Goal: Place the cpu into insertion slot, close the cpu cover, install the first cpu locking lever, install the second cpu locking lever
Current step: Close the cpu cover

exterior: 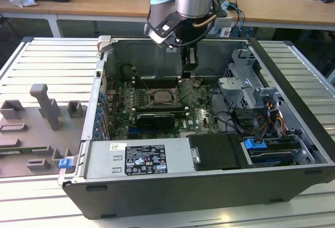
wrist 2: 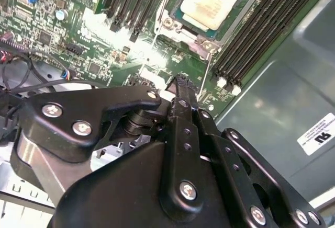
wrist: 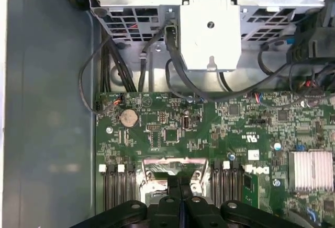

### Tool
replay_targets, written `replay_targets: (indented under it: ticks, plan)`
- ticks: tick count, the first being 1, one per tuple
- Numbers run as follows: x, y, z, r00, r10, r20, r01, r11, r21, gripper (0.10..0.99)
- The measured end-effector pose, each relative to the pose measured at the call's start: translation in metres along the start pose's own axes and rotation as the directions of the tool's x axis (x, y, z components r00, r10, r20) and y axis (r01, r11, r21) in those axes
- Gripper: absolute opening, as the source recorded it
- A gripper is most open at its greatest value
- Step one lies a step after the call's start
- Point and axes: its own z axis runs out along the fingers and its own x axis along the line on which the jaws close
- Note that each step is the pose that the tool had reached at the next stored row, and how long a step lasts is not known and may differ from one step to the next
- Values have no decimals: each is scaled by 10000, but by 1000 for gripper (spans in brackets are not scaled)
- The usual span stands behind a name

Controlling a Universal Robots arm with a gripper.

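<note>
The cpu [wrist 2: 217, 0], a pale silver-beige square, lies in the insertion slot [exterior: 163, 96] on the green board inside the open computer case. The silvery cpu cover [wrist 2: 207, 44] frames it and seems to lie flat over it. Thin wire locking levers [wrist 2: 205, 79] run along the socket's sides; whether they are latched cannot be told. My gripper [exterior: 189, 71] hangs just above the board at the socket's edge on the exterior view's right. Its black fingers are pressed together with nothing between them in both wrist views [wrist 2: 180, 84] [wrist: 178, 186].
Long black memory slots [wrist 2: 261, 34] flank the socket. A black graphics card [exterior: 153, 119] sits nearer the camera. A metal drive cage [exterior: 246, 81] with cables fills the exterior view's right, and the power supply [exterior: 138, 160] lies in front. Grey fixtures [exterior: 42, 113] stand outside the case.
</note>
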Motion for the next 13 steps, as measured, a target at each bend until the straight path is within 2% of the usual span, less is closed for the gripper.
replay_targets:
  ticks: [3, 6, 7, 10, 13]
  plan:
    - [0, 40, 40, 9998, -174, -10, 174, 9998, -1, 106]
    - [1, 163, 102, 9998, -187, -11, 187, 9998, 0, 106]
    - [1, 219, 144, 9998, -188, -10, 188, 9998, 0, 106]
    - [2, 300, 177, 9998, -189, -9, 189, 9998, 1, 106]
    - [2, 330, 209, 9998, -188, -9, 188, 9998, 0, 106]
